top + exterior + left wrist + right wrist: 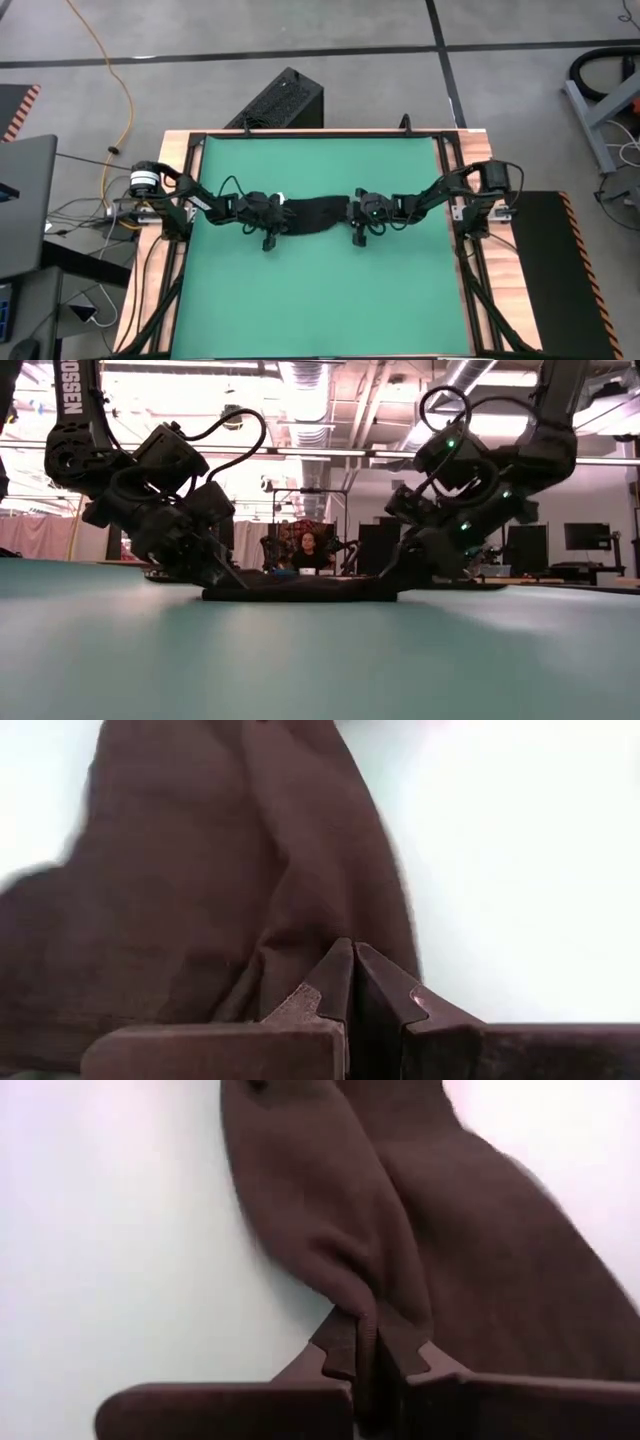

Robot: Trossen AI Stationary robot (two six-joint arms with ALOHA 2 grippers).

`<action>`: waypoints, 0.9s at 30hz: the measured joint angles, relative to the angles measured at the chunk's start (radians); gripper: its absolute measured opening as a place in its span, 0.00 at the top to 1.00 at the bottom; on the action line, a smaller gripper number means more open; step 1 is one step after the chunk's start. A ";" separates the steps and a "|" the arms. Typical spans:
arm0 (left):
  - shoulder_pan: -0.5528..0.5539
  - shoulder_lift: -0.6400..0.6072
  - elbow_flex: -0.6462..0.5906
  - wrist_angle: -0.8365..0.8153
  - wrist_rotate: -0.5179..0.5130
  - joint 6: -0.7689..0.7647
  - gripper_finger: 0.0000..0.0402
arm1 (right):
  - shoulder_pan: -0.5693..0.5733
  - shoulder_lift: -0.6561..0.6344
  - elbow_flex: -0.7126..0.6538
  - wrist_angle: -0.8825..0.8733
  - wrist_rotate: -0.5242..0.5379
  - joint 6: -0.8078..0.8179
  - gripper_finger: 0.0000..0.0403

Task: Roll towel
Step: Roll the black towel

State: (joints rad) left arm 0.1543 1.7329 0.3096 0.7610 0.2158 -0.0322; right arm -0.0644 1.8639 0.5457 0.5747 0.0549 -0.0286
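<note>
both claws, left (352, 965) and right (368, 1342), pinch towel (318, 214).

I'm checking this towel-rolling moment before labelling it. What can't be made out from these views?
- High view: the ends of the towel lie under the left claw and right claw.
- Low view: the towel's top is unseen from table height, so no fold or roll shows.
- Wrist views: each picture's edge cuts the cloth off.
- White tag: too small to read.
- Person: too small for detail.

Black towel (318, 213) lies as a narrow, bunched strip mid-mat, white tag apparently at its left end.
</note>
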 joint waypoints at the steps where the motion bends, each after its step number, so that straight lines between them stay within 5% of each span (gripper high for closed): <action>1: 0.000 0.001 0.000 0.000 0.028 -0.022 1.00 | 0.004 -0.022 -0.001 -0.036 -0.013 0.010 0.95; 9: -0.011 0.004 -0.001 0.046 0.067 -0.138 1.00 | 0.012 -0.210 -0.006 -0.285 -0.084 0.082 0.95; 17: -0.045 -0.104 -0.006 0.088 0.068 -0.194 1.00 | 0.037 -0.238 -0.009 -0.331 -0.104 0.119 0.95; 23: -0.097 -0.215 0.006 0.108 -0.167 0.066 1.00 | 0.051 -0.242 -0.010 -0.354 -0.102 0.113 0.95; 27: -0.091 -0.168 0.054 0.130 -0.142 0.173 1.00 | 0.051 -0.239 -0.009 -0.356 -0.101 0.111 0.95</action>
State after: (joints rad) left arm 0.0630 1.5647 0.3631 0.8909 0.0740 0.1407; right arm -0.0132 1.6249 0.5367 0.2184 -0.0462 0.0822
